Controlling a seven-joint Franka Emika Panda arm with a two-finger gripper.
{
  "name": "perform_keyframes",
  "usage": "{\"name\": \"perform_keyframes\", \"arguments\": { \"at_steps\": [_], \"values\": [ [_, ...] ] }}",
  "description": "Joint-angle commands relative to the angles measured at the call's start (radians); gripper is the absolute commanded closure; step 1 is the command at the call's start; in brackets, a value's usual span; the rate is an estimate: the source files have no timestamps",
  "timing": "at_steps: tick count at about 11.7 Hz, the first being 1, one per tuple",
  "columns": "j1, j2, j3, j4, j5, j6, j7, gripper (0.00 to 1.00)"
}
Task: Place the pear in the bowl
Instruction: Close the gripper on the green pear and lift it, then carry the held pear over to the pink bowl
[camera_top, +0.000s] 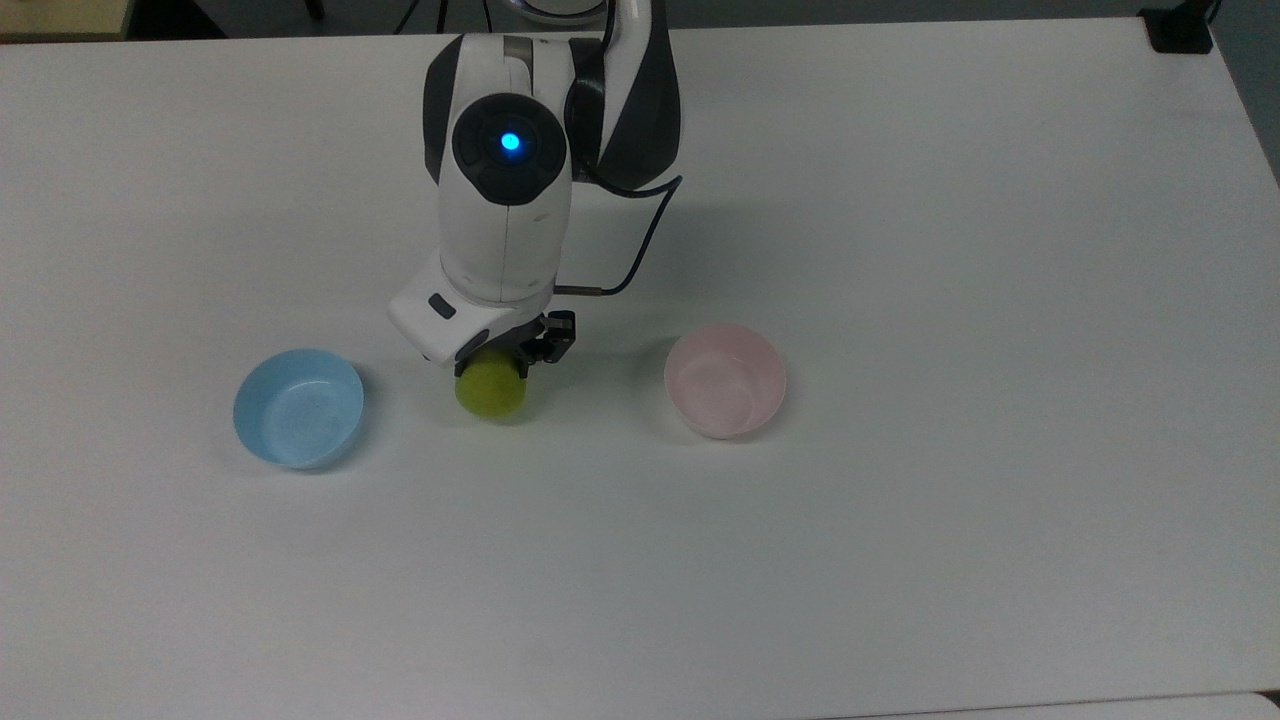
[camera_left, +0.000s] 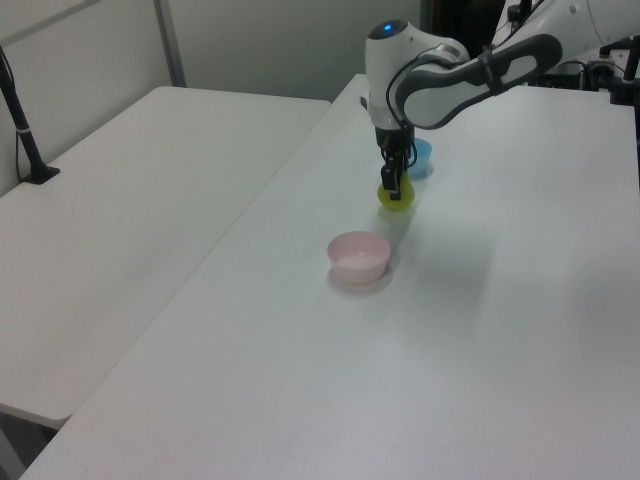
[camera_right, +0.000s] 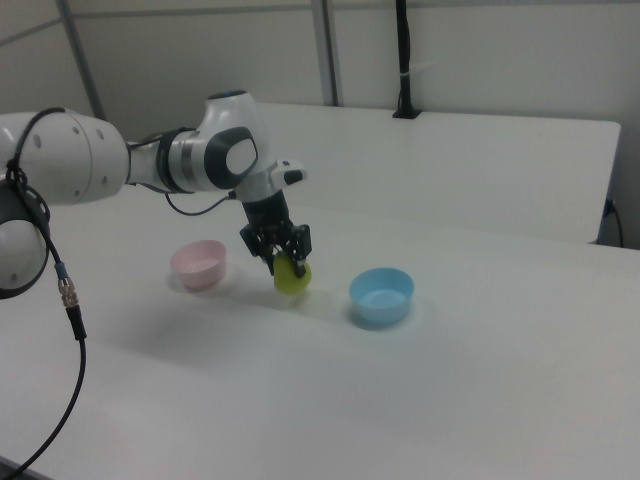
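The yellow-green pear (camera_top: 491, 392) hangs just off the white table (camera_top: 900, 500), between the two bowls, with its narrow top hidden under my hand. My gripper (camera_top: 500, 363) is shut on that upper part, one finger on each side, as the right view shows at the gripper (camera_right: 286, 258) and pear (camera_right: 292, 279). The pale pink bowl (camera_top: 725, 380) stands empty to the top view's right of the pear, about a bowl's width away. In the left view the pink bowl (camera_left: 358, 256) is nearer the camera than the pear (camera_left: 397, 197) and the gripper (camera_left: 393, 183).
A light blue bowl (camera_top: 298, 407) stands empty to the top view's left of the pear. A black cable (camera_top: 640, 250) loops from the wrist. A second white table (camera_left: 120, 200) with a black post (camera_left: 22, 115) lies to the left view's left.
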Motion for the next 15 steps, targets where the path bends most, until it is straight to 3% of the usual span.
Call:
{"name": "perform_keyframes", "arguments": {
  "at_steps": [1, 5, 8, 11, 15],
  "values": [
    [0.007, -0.141, -0.023, -0.018, 0.076, -0.05, -0.038, 0.87],
    [0.069, -0.195, -0.061, 0.014, 0.144, -0.056, -0.04, 0.86],
    [0.247, -0.179, -0.137, 0.023, 0.234, -0.064, 0.051, 0.82],
    [0.353, -0.127, -0.136, 0.04, 0.24, -0.053, 0.156, 0.81],
    [0.369, -0.028, -0.124, 0.039, 0.237, 0.024, 0.171, 0.8]
  ]
}}
